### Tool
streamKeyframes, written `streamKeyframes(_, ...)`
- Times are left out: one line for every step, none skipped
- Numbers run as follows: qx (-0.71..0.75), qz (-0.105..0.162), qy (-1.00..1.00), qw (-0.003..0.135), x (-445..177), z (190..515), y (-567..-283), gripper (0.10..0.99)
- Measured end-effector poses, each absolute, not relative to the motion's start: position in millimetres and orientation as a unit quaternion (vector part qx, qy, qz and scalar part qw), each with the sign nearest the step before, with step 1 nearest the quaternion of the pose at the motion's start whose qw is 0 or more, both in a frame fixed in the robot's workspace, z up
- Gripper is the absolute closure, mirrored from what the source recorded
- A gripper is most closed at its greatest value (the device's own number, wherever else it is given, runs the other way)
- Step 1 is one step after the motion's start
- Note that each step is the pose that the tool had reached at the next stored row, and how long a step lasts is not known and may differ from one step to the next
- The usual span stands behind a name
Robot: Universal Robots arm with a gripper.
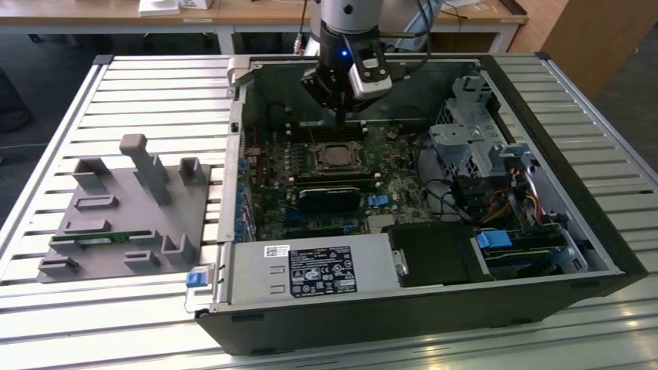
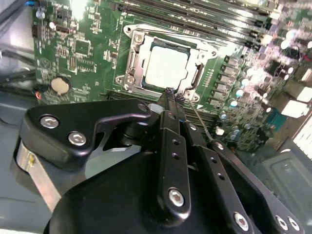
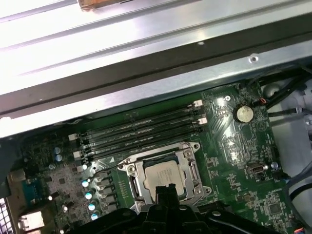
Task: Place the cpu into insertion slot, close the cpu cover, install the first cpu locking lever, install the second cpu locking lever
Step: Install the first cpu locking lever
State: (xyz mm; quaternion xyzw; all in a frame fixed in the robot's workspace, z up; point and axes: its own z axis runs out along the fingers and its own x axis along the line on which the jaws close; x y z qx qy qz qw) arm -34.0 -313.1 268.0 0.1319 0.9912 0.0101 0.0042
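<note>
One closed, seemingly empty claw [image 2: 169,95] hides part of the cpu cover [image 2: 130,63].

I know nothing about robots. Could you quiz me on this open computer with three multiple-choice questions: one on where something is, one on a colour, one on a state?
1. Where is the cpu? A) in the insertion slot; B) on the grey holder outside the case; C) gripped in the tool.
2. What colour is the circuit board? A) blue; B) green; C) red.
3. How is the cpu cover? A) raised upright; B) taken away; C) lowered around the cpu.

Answers: 1 A, both wrist views show the cpu seated in the insertion slot. 2 B, the circuit board is green in every view. 3 C, the cpu cover lies flat around the cpu's edges.
</note>
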Motion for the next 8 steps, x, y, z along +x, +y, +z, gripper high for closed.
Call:
streamKeyframes(0.123, 0.01, 0.992, 0.004, -34.0, 267.9, -313.1, 0.969)
streamKeyframes(0.114, 0.01, 0.993, 0.004, -34.0, 267.9, -313.1, 0.969)
streamKeyframes(0.105, 0.01, 0.994, 0.004, -34.0, 267.8, -313.1, 0.969)
streamKeyframes(0.096, 0.01, 0.995, 0.004, -34.0, 267.7, -313.1, 0.969)
streamKeyframes(0.087, 0.01, 0.996, 0.004, -34.0, 267.7, -313.1, 0.969)
streamKeyframes(0.077, 0.01, 0.997, 0.004, -34.0, 267.7, -313.1, 0.969)
streamKeyframes(0.069, 0.01, 0.998, 0.004, -34.0, 267.6, -313.1, 0.969)
streamKeyframes(0.063, 0.01, 0.998, 0.003, -34.0, 267.6, -313.1, 0.969)
